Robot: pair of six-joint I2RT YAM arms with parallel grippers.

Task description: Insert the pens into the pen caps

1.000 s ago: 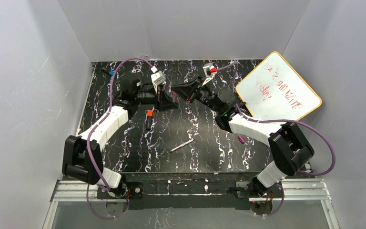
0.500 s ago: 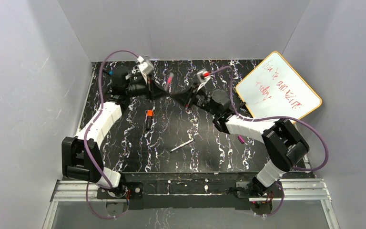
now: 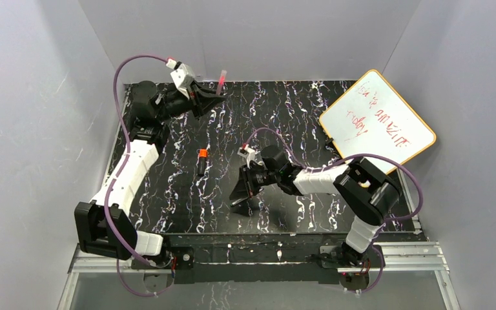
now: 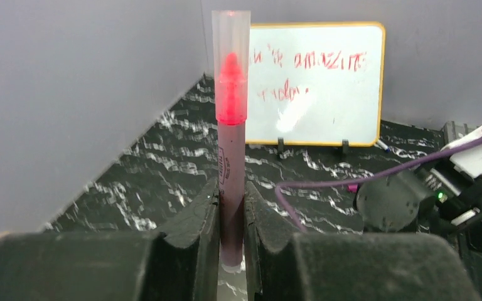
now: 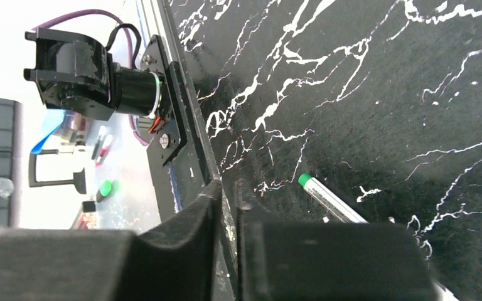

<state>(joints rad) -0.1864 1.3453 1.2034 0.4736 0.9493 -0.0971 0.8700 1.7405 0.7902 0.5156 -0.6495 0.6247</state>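
My left gripper (image 3: 212,97) is raised at the back left and shut on a mauve pen (image 4: 231,182) that stands upright between its jaws. A clear pinkish pen cap (image 4: 231,63) covers its bright pink tip (image 3: 221,80). My right gripper (image 3: 239,192) is low over the near middle of the table, slightly open and empty. A white-grey pen (image 5: 329,197) with a green end lies on the table just beside its fingers. A black pen (image 3: 201,161) with an orange end lies left of centre. A small magenta piece (image 4: 352,187) lies on the table by the right arm.
A whiteboard (image 3: 378,116) with red writing leans at the back right. Grey walls enclose the black marbled table (image 3: 297,110) on three sides. The right arm's purple cable (image 3: 278,132) loops over the middle. The table's near edge and rail (image 5: 185,125) run close to the right gripper.
The left gripper rose and pulled back to the left with the capped pen. The right gripper left it and swung down to the near middle beside the white-grey pen.
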